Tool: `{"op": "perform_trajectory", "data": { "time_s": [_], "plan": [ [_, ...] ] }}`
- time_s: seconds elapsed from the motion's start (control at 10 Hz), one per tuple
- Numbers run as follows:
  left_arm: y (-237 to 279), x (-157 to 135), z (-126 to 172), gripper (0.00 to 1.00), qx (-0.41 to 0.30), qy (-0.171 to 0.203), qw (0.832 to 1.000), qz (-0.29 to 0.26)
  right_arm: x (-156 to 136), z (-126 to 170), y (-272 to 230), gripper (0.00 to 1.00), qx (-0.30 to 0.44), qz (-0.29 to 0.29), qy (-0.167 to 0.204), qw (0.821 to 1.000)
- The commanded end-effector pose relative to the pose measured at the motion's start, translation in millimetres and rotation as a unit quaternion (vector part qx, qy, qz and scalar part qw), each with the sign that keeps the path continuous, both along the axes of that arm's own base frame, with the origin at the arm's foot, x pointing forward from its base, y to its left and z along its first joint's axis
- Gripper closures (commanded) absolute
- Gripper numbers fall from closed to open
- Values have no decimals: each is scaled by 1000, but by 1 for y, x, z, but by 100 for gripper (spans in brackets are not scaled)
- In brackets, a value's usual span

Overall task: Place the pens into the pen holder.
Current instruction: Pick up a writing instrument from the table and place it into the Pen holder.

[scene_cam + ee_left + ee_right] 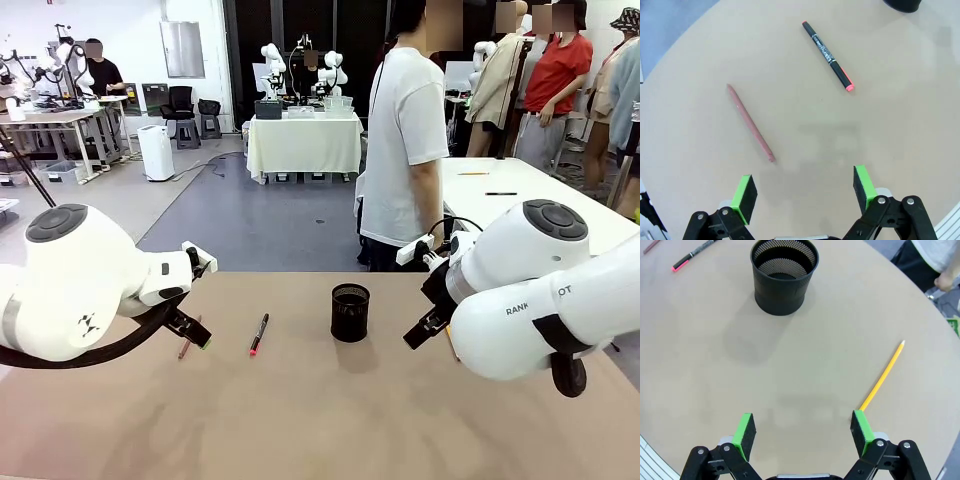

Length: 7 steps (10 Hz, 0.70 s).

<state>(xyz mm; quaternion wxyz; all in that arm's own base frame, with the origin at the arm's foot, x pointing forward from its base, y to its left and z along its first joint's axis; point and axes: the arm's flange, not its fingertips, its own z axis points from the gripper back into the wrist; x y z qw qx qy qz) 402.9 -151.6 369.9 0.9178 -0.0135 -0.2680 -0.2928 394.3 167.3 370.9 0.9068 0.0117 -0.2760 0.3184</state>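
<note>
The black mesh pen holder [350, 312] [784, 277] stands upright mid-table, and nothing shows inside it. A black pen with a red tip [259, 334] [828, 49] lies to its left. Farther left lies a reddish-brown pen [186, 345] [751, 123]. My left gripper [192, 330] [805, 192] hovers open well above the table beside that pen, with nothing between its green pads. A yellow pencil [882, 376] lies right of the holder, its near end by one green pad. My right gripper [425, 325] [802, 432] hangs open and empty over it.
A person in a white T-shirt [405, 150] stands at the table's far edge, one hand [944, 282] near the table's rim. The tan tabletop [320, 420] is bare toward the front. Another white table [520, 190] stands behind on the right.
</note>
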Motion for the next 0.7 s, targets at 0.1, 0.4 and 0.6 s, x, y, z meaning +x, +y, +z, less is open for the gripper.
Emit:
{"op": "perform_trajectory", "data": {
  "time_s": [0.1, 0.4, 0.6],
  "plan": [
    [-3, -13, 1, 0, -6, -16, 999, -39, -3, 4, 0, 0, -55, -15, 13, 998],
    [-2, -28, 2, 0, -23, -79, 992, -100, -10, 11, 11, 0, -106, -41, 21, 993],
    [-2, -37, 4, 0, 14, -84, 990, -109, -11, 10, 14, 0, -90, -50, 40, 994]
  ]
}}
